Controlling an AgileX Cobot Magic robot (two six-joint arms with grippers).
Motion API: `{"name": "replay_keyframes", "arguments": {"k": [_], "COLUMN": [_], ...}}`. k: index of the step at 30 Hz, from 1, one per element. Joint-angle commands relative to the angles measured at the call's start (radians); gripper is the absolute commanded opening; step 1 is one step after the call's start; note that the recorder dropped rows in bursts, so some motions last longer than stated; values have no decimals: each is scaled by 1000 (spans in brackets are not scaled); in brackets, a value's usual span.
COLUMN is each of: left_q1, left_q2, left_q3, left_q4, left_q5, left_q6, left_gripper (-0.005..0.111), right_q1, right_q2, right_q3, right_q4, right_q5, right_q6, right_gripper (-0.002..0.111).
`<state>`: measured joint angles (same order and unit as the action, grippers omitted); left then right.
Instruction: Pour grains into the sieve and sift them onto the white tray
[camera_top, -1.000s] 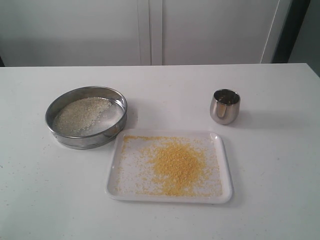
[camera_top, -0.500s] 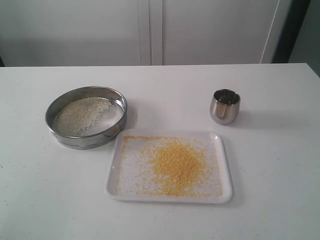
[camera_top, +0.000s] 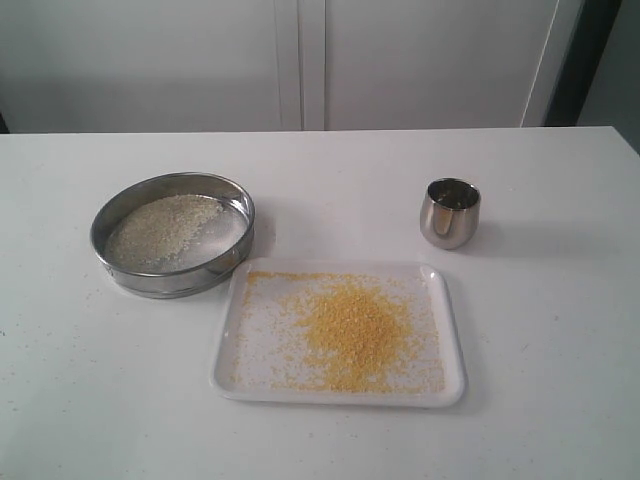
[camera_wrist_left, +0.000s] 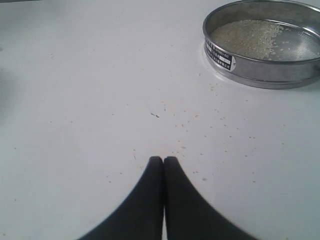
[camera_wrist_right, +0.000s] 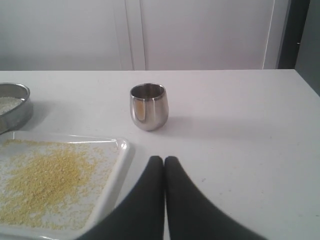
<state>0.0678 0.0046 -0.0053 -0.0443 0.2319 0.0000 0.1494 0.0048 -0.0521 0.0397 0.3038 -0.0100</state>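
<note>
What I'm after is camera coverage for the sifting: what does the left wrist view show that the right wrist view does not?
Only the left wrist view: the shut left pincer, the label plate on the sieve's wall, and stray grains scattered on the table.
Only the right wrist view: the shut right pincer, the steel cup standing upright, and the white tray with yellow grains on it.
Both: the sieve, most of it in the left wrist view but only an edge in the right, and the white table.

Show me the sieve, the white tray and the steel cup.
sieve (camera_top: 170, 283), exterior view, on its steel side wall.
white tray (camera_top: 454, 340), exterior view, on its right rim.
steel cup (camera_top: 448, 222), exterior view, on its shiny side.
</note>
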Motion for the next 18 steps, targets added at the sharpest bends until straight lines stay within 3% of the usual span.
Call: {"name": "replay_keyframes", "arguments": {"k": [1,18], "left_q1": [1,1], "left_q2": [-5,-5], "left_q3": [5,5], "left_q4": [-7,-7], "left_q5": [0,0], "left_q6": [0,0], "left_gripper": [0,0], "right_q1": [-1,-1], "right_q2": [-5,-5], "right_q3": [25,52], "right_q4": [-6,-14], "right_q5": [-21,33], "right_q6": [-11,-13], "right_gripper": [0,0]}}
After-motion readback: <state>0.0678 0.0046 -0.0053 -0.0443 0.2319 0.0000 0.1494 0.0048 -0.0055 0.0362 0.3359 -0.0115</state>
